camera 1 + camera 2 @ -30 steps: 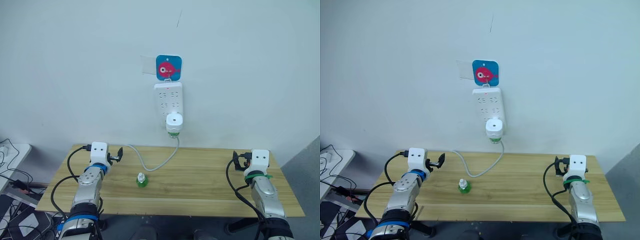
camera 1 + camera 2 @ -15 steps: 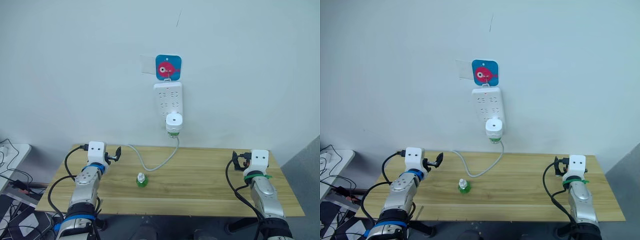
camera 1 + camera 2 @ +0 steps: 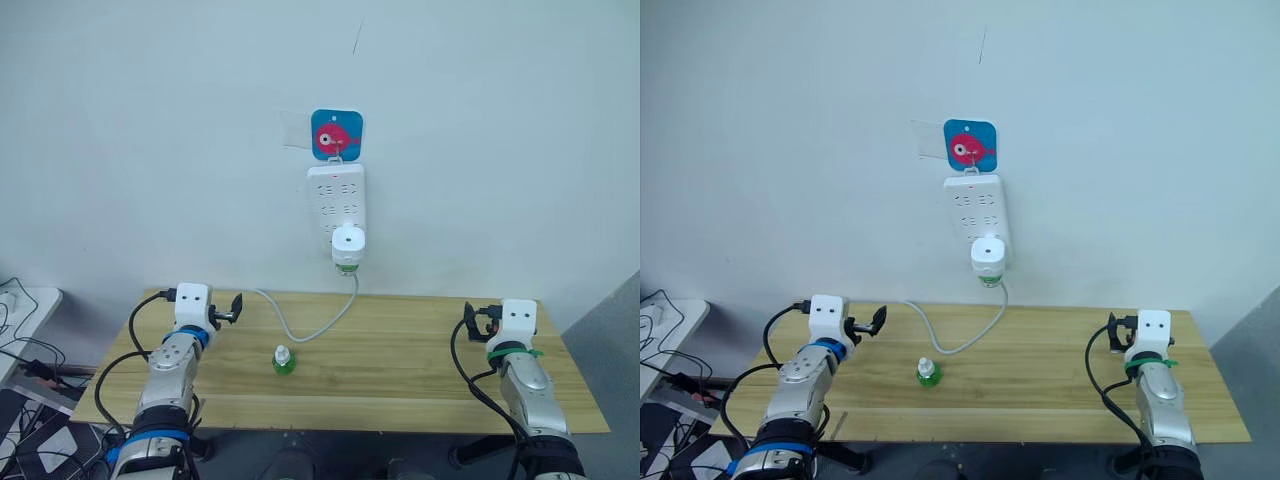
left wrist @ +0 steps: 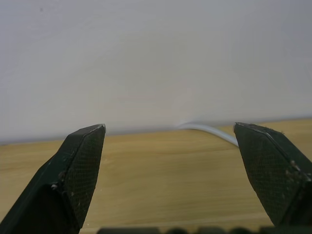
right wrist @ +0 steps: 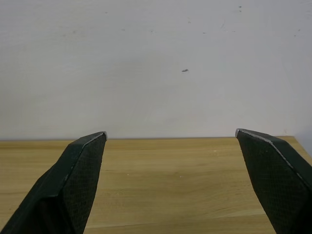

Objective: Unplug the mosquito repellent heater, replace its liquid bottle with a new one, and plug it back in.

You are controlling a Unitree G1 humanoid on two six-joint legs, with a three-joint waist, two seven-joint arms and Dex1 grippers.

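mosquito repellent heater point(image 3: 987, 258) plugged into power strip point(image 3: 977, 211), green bottle point(image 3: 928, 373) on table point(image 3: 1040, 370)

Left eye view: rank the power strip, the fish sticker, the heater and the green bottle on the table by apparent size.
1. Power strip
2. Fish sticker
3. Mosquito repellent heater
4. Green bottle; it sits nearer the camera, so its true rank against the heater is unsure.

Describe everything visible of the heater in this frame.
The heater is a small white rounded plastic unit with a round domed face, a small dark dot at its centre. It sits plugged into the lowest part of the white power strip hanging on the wall, above the table. A green-collared bottle hangs beneath it. Neither pincer touches it.
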